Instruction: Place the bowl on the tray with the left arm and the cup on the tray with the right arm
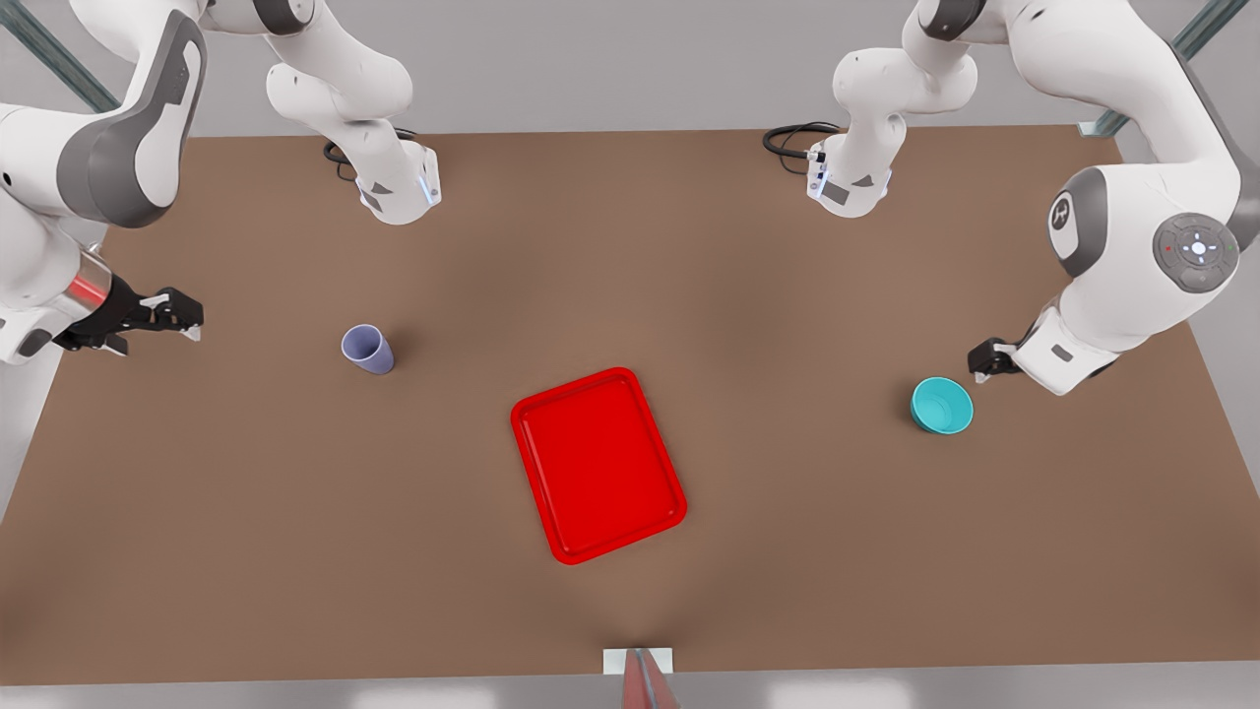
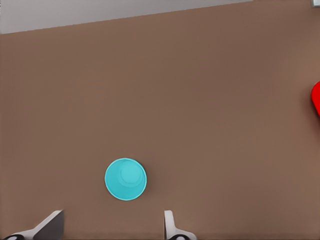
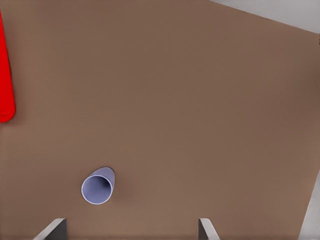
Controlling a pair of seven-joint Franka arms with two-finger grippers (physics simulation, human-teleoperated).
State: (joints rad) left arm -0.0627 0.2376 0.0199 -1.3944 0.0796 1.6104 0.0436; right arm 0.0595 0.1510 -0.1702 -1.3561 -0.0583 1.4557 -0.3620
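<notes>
The teal bowl point(image 1: 942, 405) point(image 2: 125, 179) stands upright on the brown table at the front view's right. My left gripper point(image 1: 984, 362) point(image 2: 112, 227) hovers just beside it, open and holding nothing. At the front view's left stands the lavender cup point(image 1: 367, 349) point(image 3: 97, 186), upright. My right gripper point(image 1: 177, 317) point(image 3: 130, 230) is open farther left of the cup, well apart from it. The red tray point(image 1: 598, 463) point(image 2: 316, 100) point(image 3: 5, 75) lies bare in the middle of the table, turned slightly askew.
Both arm bases with black cables point(image 1: 797, 138) stand at the table's back edge. A small white and red marker point(image 1: 640, 672) sits at the front edge. Bare brown table point(image 1: 787, 542) lies between the tray and each object.
</notes>
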